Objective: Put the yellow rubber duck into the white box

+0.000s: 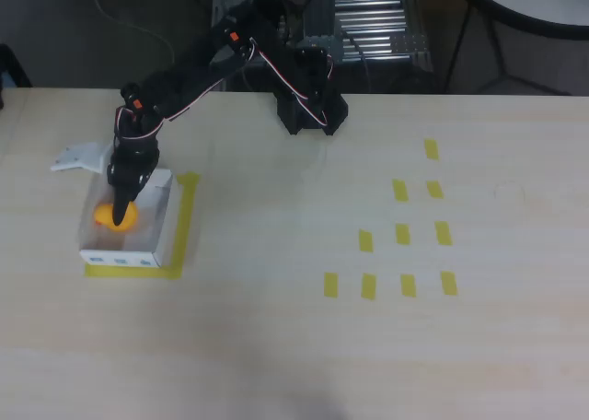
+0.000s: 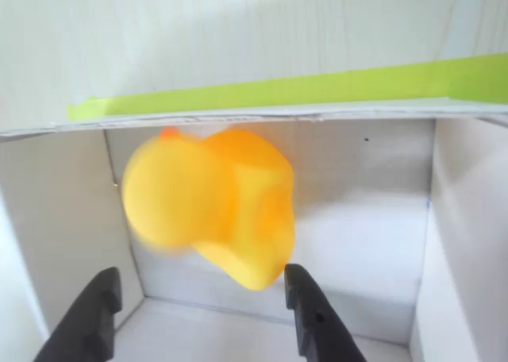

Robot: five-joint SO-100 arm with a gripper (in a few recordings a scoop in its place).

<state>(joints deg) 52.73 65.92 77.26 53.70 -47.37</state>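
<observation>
Release step, by the look of it: jaws (image 2: pixel 202 314) spread wide, gripping nothing. Yellow rubber duck (image 2: pixel 210 203) blurred just beyond the fingertips, inside the white box (image 2: pixel 468 243), apparently dropping. Next: lift straight up, clear of the box walls.

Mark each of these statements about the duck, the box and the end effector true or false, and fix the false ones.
1. The yellow rubber duck is inside the white box. True.
2. The end effector is clamped on the duck. False: its fingers stand apart, the duck blurred beyond them.
3. The box sits by yellow tape. True.
4. The box lies among the small tape rectangles. False: those are far to the right in the overhead view.
</observation>
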